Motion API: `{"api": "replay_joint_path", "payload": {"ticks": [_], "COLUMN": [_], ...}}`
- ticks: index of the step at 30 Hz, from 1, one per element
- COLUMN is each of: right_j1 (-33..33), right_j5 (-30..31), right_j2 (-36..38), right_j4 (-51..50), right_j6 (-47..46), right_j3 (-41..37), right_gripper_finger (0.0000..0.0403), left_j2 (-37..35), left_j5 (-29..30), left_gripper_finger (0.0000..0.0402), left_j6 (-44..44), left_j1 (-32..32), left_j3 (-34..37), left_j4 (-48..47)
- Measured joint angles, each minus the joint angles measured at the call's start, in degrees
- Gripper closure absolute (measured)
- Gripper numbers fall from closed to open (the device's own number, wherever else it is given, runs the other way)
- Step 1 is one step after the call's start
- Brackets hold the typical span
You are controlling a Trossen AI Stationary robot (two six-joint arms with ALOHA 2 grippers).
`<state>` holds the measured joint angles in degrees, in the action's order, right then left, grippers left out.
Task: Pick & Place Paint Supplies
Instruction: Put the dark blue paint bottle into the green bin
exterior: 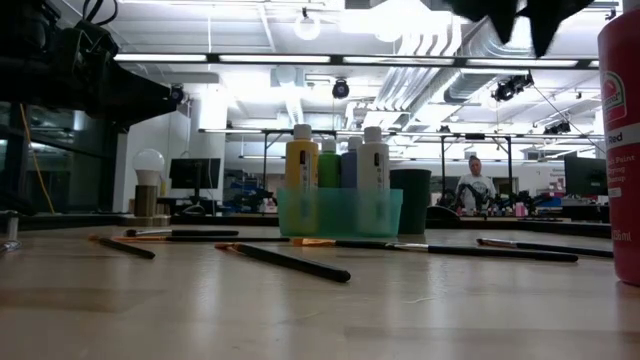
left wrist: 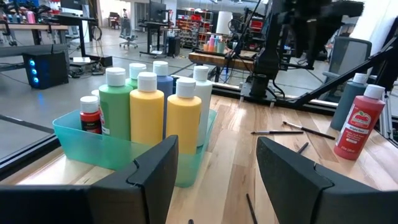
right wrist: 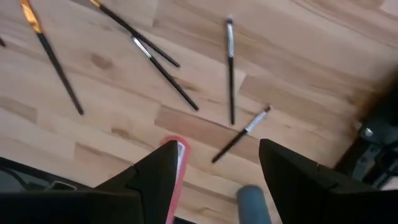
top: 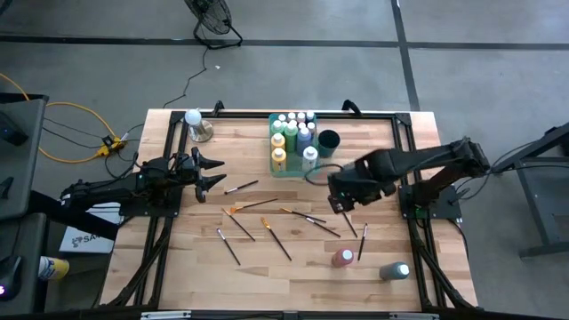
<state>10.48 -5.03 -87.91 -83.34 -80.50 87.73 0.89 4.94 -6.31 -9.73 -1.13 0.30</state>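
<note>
Several white-capped paint bottles [top: 292, 135] stand in a green tray [top: 276, 162] at the table's far middle. A red bottle [top: 343, 258] and a grey bottle [top: 395, 270] stand near the front right. Thin paintbrushes [top: 267, 233] lie scattered on the wood in the middle. My right gripper [top: 342, 200] hangs open above the table, right of centre, pointing down over two short brushes [right wrist: 231, 68]; nothing is between its fingers. My left gripper [top: 213, 173] waits open at the table's left edge, level, facing the tray [left wrist: 74, 134].
A dark cup [top: 328, 140] stands right of the tray. A silver object with a white ball top [top: 197, 124] stands at the far left corner. A black frame [top: 404, 160] runs along the table's edges. Bare wood lies at the front left.
</note>
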Motion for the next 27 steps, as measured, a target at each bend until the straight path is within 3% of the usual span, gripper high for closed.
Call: {"api": "replay_joint_path", "payload": {"ticks": [16,27], "right_j1": [18.7,32.3], "right_j5": [8.3,6.3], "right_j2": [0.4,0.3], "right_j4": [2.3,0.1], "right_j6": [-20.1,-41.6], "right_j3": [-0.8,-0.7], "right_gripper_finger": [0.0183,0.0183], "left_j2": [0.0,0.0], "left_j5": [0.0,0.0], "left_gripper_finger": [0.019,0.019], "left_j6": [0.0,0.0], "left_j1": [0.0,0.0], "left_j3": [0.0,0.0], "left_j4": [0.0,0.0]}}
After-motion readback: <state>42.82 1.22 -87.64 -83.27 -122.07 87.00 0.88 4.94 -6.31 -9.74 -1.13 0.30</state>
